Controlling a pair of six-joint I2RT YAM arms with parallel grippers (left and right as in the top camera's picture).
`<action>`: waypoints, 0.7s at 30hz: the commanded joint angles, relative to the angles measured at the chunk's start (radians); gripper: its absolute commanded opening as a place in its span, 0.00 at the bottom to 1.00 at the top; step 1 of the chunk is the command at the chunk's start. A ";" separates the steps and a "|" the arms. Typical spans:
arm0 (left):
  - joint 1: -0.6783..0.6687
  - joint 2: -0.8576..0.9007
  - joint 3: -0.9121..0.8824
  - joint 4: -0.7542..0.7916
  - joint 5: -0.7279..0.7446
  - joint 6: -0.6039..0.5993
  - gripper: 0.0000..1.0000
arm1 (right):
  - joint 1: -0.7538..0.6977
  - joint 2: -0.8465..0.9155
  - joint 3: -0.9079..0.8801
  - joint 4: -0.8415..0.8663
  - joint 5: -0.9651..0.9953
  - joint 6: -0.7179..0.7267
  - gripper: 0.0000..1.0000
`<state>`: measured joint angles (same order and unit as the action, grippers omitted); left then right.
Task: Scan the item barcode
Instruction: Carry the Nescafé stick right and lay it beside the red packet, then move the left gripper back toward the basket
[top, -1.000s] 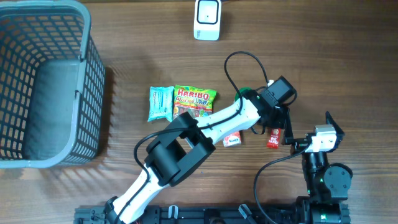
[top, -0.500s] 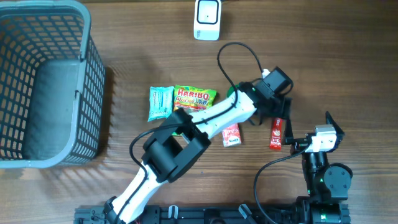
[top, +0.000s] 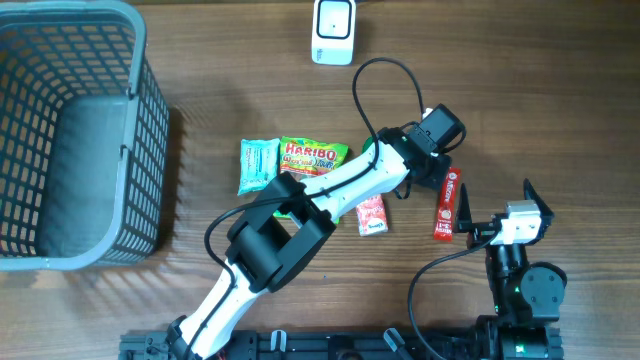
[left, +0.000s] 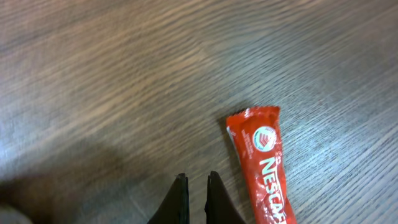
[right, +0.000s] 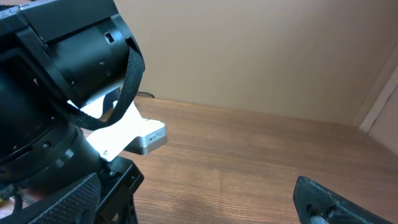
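Observation:
A red Nescafe stick (top: 447, 205) lies flat on the wooden table, right of centre. It also shows in the left wrist view as the red stick (left: 264, 165), just right of my fingers and apart from them. My left gripper (left: 197, 178) is shut with nothing between its jaws, hovering over bare wood; from overhead the left gripper (top: 437, 172) sits at the stick's upper end. My right gripper (top: 496, 205) stands wide open and empty at the stick's right side. The white barcode scanner (top: 333, 30) stands at the table's far edge.
A grey mesh basket (top: 140, 150) fills the left side. A Haribo bag (top: 313, 160), a light blue packet (top: 258, 165) and a small red packet (top: 371, 215) lie mid-table beside the left arm. In the right wrist view the left arm's black wrist (right: 62, 93) blocks the left half.
My left gripper opened, let go of the red stick and shut again empty. The stick now lies flat, slightly farther right. The right arm has not moved.

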<state>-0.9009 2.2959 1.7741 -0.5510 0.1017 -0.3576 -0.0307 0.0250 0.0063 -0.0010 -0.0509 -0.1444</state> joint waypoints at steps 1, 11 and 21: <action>0.002 -0.061 0.022 0.016 -0.013 0.177 0.04 | 0.002 -0.005 -0.001 0.002 0.006 -0.013 1.00; 0.007 -0.214 0.022 -0.014 -0.014 0.193 0.04 | 0.002 -0.005 -0.001 0.002 0.006 -0.013 1.00; 0.021 -0.578 0.022 -0.124 -0.487 0.246 0.04 | 0.002 -0.005 -0.001 0.002 0.006 -0.013 1.00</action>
<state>-0.8841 1.8584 1.7760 -0.7052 -0.1612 -0.1791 -0.0307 0.0250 0.0063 -0.0010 -0.0509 -0.1444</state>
